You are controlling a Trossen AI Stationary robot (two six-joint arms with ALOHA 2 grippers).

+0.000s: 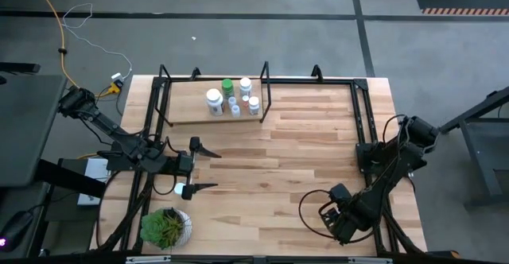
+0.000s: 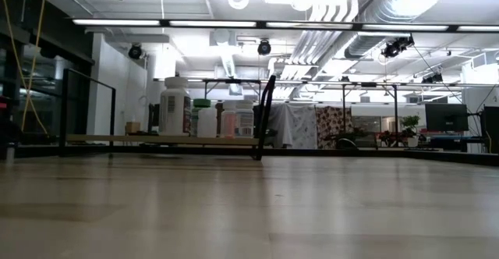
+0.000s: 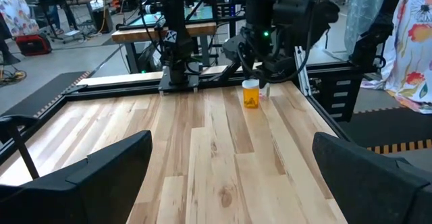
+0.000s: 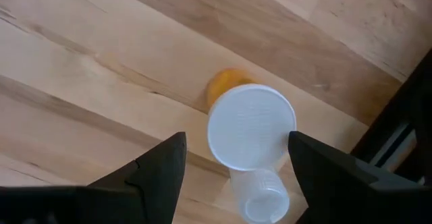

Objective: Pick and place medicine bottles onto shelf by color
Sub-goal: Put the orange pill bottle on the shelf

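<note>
An orange medicine bottle with a white cap (image 4: 251,135) stands upright on the table near its right near corner, with a smaller white bottle (image 4: 260,193) right beside it. My right gripper (image 4: 236,166) points down over them, open, one finger on either side of the orange bottle's cap. The left wrist view shows the orange bottle (image 3: 250,94) below that gripper. The shelf (image 1: 187,113) at the far edge holds a green bottle (image 1: 228,87) and several white bottles (image 1: 214,101), all standing. My left gripper (image 1: 213,170) is open and waits level over the table's left side.
A potted green plant (image 1: 165,226) sits at the near left corner. Black frame rods (image 1: 362,113) run along the table's edges and the shelf's posts (image 1: 266,89). Bare wood (image 1: 278,161) lies between the shelf and the grippers.
</note>
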